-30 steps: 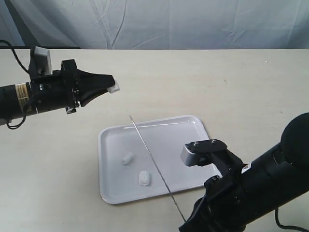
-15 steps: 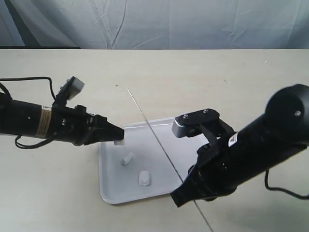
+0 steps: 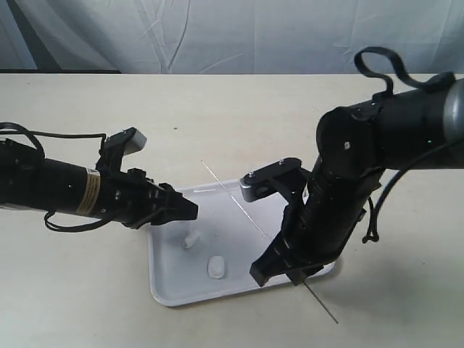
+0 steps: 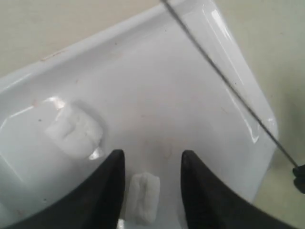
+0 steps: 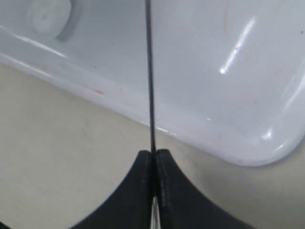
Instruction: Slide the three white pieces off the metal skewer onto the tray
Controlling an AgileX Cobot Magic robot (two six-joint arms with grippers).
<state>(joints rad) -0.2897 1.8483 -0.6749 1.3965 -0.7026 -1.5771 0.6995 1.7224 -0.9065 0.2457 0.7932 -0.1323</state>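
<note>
Right gripper [image 5: 153,155]: black fingers pressed together, clamped on the thin straight silver-grey metal skewer [image 5: 149,71]. A short tail of the rod projects behind the grip. The long part runs straight ahead of the fingertips, and its visible length is bare metal. Directly under the fingertips is the beige tabletop [image 3: 239,109]. Just ahead lies the low rim of the flat white glossy rectangular tray [image 5: 119,102], and from there the rod crosses over the tray floor. Further ahead, off to one side of the rod and near that rim, a small white soft cylindrical piece [image 5: 47,12] lies on the tray floor.

Left gripper [image 4: 151,157]: black fingers apart, positioned over the tray. A second white piece [image 4: 144,198] shows between the fingers against the tray floor, with a gap to each finger. Ahead and to one side, close to the rim, another white piece [image 4: 74,130], blockier in outline, lies on the floor. Whether it is the one seen ahead of the right gripper cannot be told. Further ahead again, the skewer crosses this gripper's line, running to the right gripper at the tray's far corner.

The exterior view shows two pieces on the tray floor, both between the two grippers. One is just beside the left fingertips and the other is nearer the right gripper. A third cannot be confirmed.
</note>
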